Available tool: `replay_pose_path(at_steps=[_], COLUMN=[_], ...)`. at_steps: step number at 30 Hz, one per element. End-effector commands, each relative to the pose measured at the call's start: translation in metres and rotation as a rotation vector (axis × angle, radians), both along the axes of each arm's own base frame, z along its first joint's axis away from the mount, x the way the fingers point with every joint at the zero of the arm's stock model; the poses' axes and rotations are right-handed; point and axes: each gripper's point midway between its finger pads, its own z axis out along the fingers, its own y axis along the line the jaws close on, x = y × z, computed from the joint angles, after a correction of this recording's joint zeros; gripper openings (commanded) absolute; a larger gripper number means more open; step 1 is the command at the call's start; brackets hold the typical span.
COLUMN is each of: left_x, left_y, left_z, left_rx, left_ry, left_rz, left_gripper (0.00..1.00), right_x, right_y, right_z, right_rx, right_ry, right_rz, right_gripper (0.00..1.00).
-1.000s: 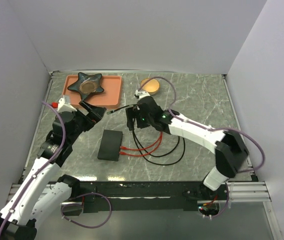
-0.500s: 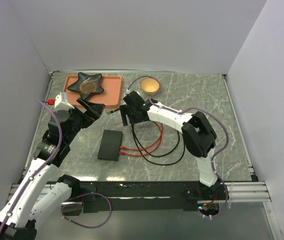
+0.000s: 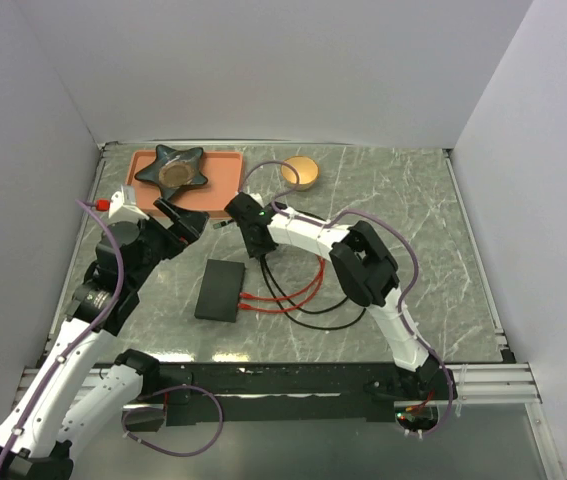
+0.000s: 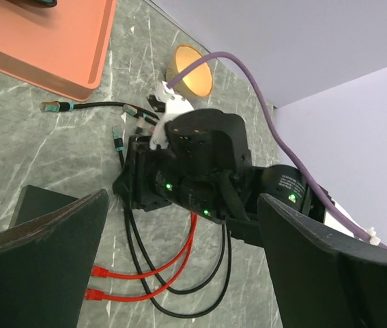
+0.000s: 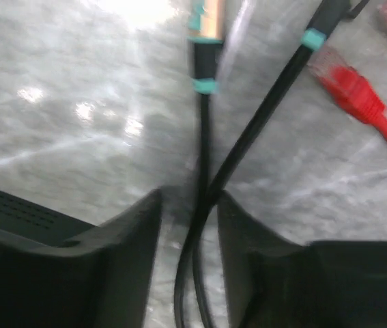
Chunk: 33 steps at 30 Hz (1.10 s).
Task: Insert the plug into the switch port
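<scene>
Left claw (image 3: 181, 222): beyond the switch box (image 3: 221, 290) and to its left, raised off the surface (image 3: 413, 220), fingers spread wide with nothing between them. Salmon-pink tray (image 3: 221, 186): farther back than the box and left of it, at the surface's far edge, carrying a black star-shaped dish (image 3: 171, 168). Switch box: flat matte black rectangle lying left of centre, long side running near to far. A row of small slots shows on its top in the right wrist view. Its switch ports cannot be made out in any view. Plug (image 5: 205, 24): gold tip with teal collars, on the end of a thin black cable (image 5: 204, 130). It lies on the surface beyond the box's far edge, apart from the box and in no port. Right claw (image 5: 190, 198): low over the surface just beyond the box's far right corner. Its fingers (image 5: 128, 232) are drawn partway together, with that black cable and a second one running between them. They do not pinch the cable yet. Red cables, two (image 4: 97, 272): plug ends plugged into the box's right side, the leads curving away to the right. Round tan dish (image 3: 301, 172): well beyond the box and to its right, near the tray's right end.
</scene>
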Motion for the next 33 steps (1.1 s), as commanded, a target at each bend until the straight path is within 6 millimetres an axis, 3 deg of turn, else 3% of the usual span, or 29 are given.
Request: replay_pose_path(at_steps=[1, 3, 4, 7, 8, 10, 12, 13, 14, 16, 17, 19, 20, 21, 22, 23, 25, 26, 33], left_x=[-0.005, -0.006, -0.006, -0.007, -0.007, -0.007, -0.007, -0.007, -0.008, -0.008, -0.008, -0.010, -0.010, -0.010, -0.010, -0.010, -0.009, -0.008, -0.003], left_y=[0.005, 0.007, 0.006, 0.008, 0.008, 0.008, 0.008, 0.008, 0.009, 0.009, 0.010, 0.012, 0.013, 0.014, 0.014, 0.014, 0.013, 0.011, 0.004], left_z=[0.027, 0.028, 0.028, 0.029, 0.029, 0.027, 0.027, 0.027, 0.029, 0.029, 0.027, 0.026, 0.027, 0.027, 0.026, 0.026, 0.026, 0.027, 0.022], left_rx=[0.002, 0.003, 0.003, 0.006, 0.004, 0.009, 0.015, 0.018, 0.019, 0.021, 0.027, 0.032, 0.036, 0.036, 0.038, 0.039, 0.035, 0.033, 0.030], left_ry=[-0.070, -0.073, -0.072, -0.074, -0.075, -0.072, -0.069, -0.065, -0.068, -0.069, -0.066, -0.066, -0.070, -0.068, -0.069, -0.071, -0.071, -0.072, -0.057], left_rz=[0.008, 0.016, 0.016, 0.018, 0.020, 0.021, 0.020, 0.018, 0.019, 0.017, 0.021, 0.029, 0.032, 0.038, 0.036, 0.034, 0.033, 0.024, -0.003], left_gripper=[0.96, 0.96, 0.96, 0.96, 0.96, 0.96, 0.96, 0.96, 0.96, 0.96, 0.96, 0.96, 0.96, 0.96, 0.96, 0.96, 0.96, 0.96, 0.96], right_x=[-0.003, -0.003, -0.003, -0.002, 0.002, -0.003, 0.002, 0.003, 0.001, 0.004, -0.001, 0.000, -0.008, -0.010, -0.014, -0.022, -0.031, -0.046, -0.111], right_y=[0.003, 0.001, 0.002, 0.006, 0.009, 0.006, 0.008, -0.001, -0.009, -0.033, -0.048, -0.080, -0.097, -0.109, -0.121, -0.144, -0.164, -0.181, -0.244], right_z=[-0.012, -0.017, -0.019, 0.000, 0.028, 0.046, 0.124, 0.137, 0.177, 0.208, 0.242, 0.264, 0.295, 0.309, 0.312, 0.341, 0.365, 0.391, 0.492], right_rx=[-0.073, -0.070, -0.059, 0.031, 0.087, 0.144, 0.291, 0.305, 0.350, 0.347, 0.377, 0.374, 0.416, 0.436, 0.441, 0.479, 0.509, 0.542, 0.609], right_ry=[0.028, 0.047, 0.047, 0.020, -0.028, -0.051, -0.213, -0.240, -0.312, -0.388, -0.453, -0.509, -0.572, -0.614, -0.629, -0.706, -0.800, -0.877, -1.187], right_rz=[0.020, 0.032, 0.039, 0.061, 0.067, 0.101, 0.150, 0.149, 0.148, 0.127, 0.112, 0.068, 0.053, 0.039, 0.026, -0.008, -0.023, -0.037, -0.086], right_gripper=[0.18, 0.00, 0.00, 0.00, 0.00, 0.00, 0.00, 0.00, 0.00, 0.00, 0.00, 0.00, 0.00, 0.00, 0.00, 0.00, 0.00, 0.00, 0.00])
